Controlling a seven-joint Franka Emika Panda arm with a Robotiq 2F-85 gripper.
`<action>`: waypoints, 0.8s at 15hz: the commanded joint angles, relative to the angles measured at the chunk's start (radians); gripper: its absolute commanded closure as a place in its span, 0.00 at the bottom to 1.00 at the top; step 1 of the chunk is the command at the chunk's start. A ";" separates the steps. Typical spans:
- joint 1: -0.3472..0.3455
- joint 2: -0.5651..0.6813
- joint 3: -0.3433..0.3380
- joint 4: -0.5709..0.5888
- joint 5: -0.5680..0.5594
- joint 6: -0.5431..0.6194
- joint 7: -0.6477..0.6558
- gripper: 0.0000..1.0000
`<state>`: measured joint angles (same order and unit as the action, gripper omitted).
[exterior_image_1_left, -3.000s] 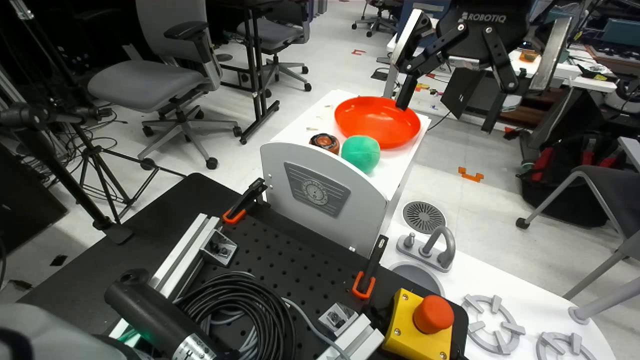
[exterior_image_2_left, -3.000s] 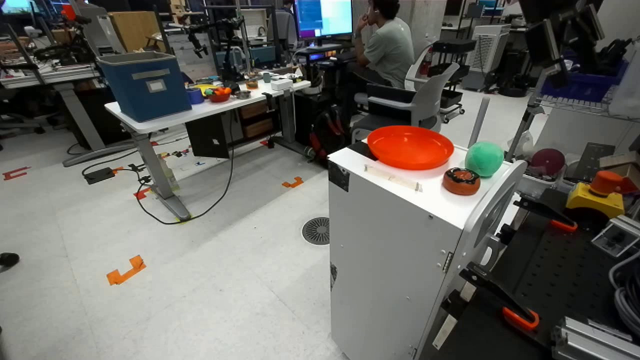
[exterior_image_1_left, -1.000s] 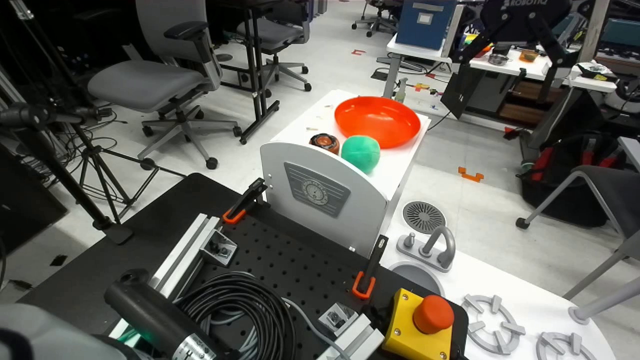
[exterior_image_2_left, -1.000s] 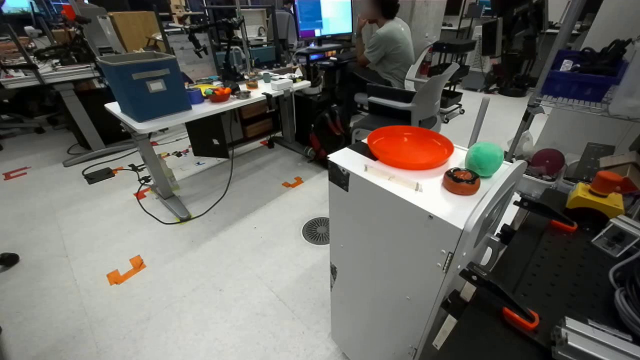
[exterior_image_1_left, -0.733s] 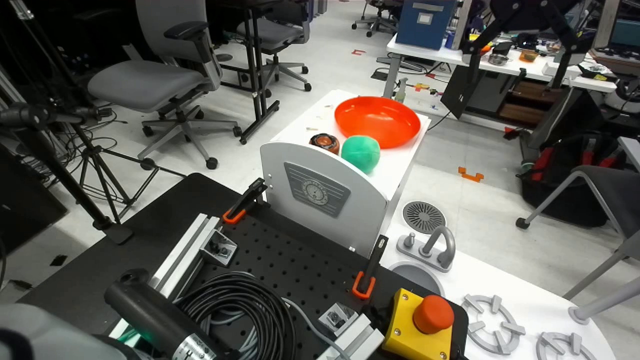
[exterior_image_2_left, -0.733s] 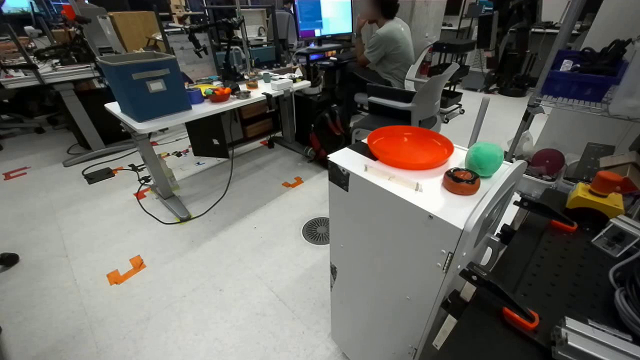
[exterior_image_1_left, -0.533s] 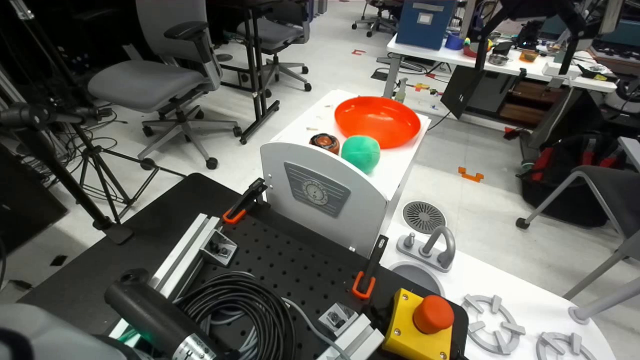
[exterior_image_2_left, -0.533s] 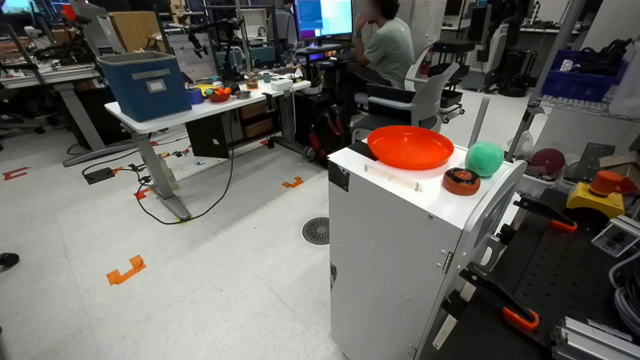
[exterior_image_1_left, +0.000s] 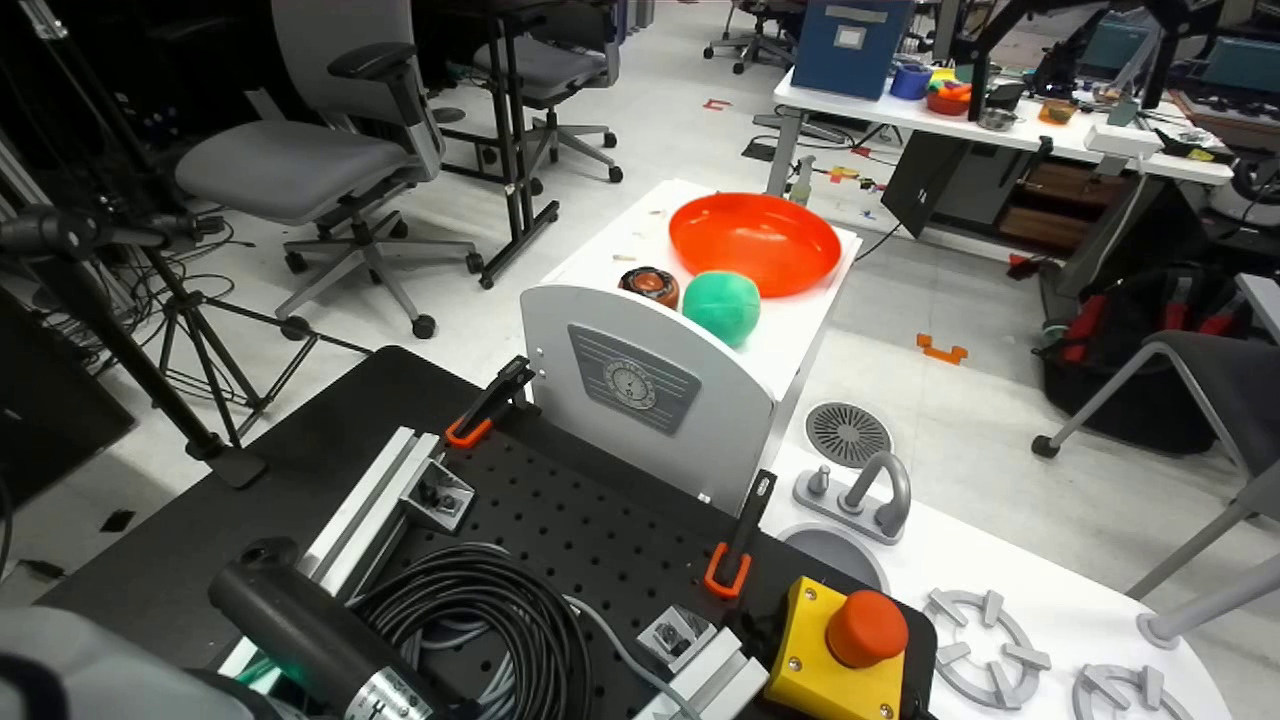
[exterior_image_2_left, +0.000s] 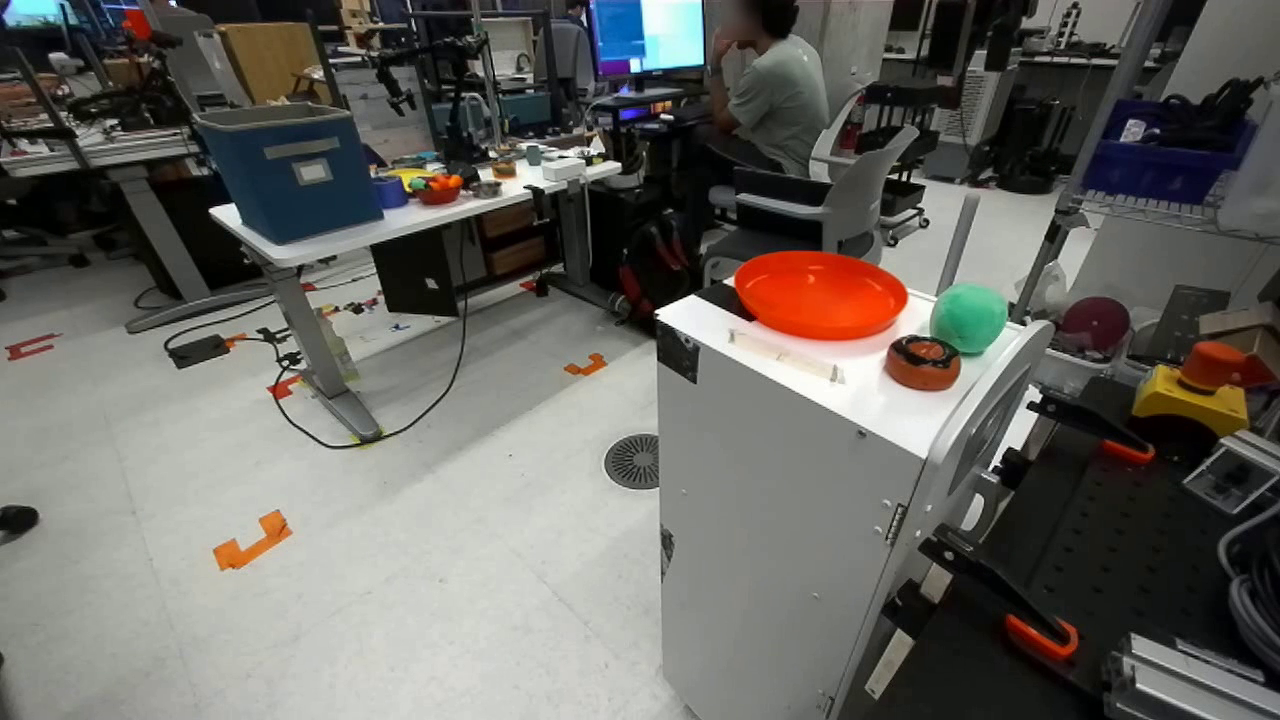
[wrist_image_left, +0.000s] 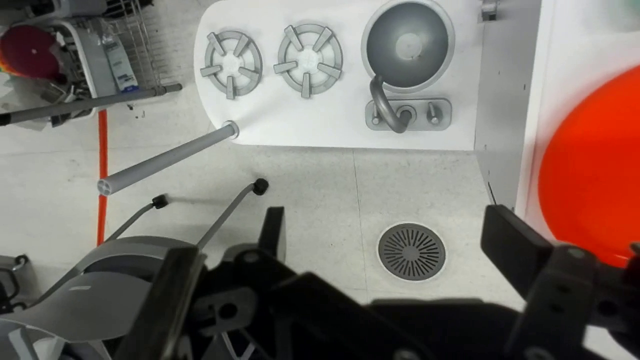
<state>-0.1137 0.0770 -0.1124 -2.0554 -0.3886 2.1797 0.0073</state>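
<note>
The orange-red dish (wrist_image_left: 600, 175) sits untouched, lower than the end effector (wrist_image_left: 387, 227) and off to its side — fingers (wrist_image_left: 515, 245) wide apart, a floor drain (wrist_image_left: 411, 251) showing between them

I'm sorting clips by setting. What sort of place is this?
Probably a robotics lab, judging by the open gripper, the coiled black cable and the yellow box with a red button.

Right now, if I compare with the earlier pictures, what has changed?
In an exterior view, the jaws have moved up and to the picture's right, away from the red bowl; they stand open. Nothing was taken or let go. The bowl, green ball and brown round object stayed in place.
</note>
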 joint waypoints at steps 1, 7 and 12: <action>0.013 -0.017 -0.002 -0.004 -0.100 -0.084 -0.041 0.00; -0.008 -0.034 -0.006 -0.031 0.074 -0.162 -0.018 0.00; -0.024 -0.030 -0.007 -0.043 0.361 -0.172 -0.069 0.00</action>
<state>-0.1269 0.0712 -0.1167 -2.0821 -0.1513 2.0266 -0.0177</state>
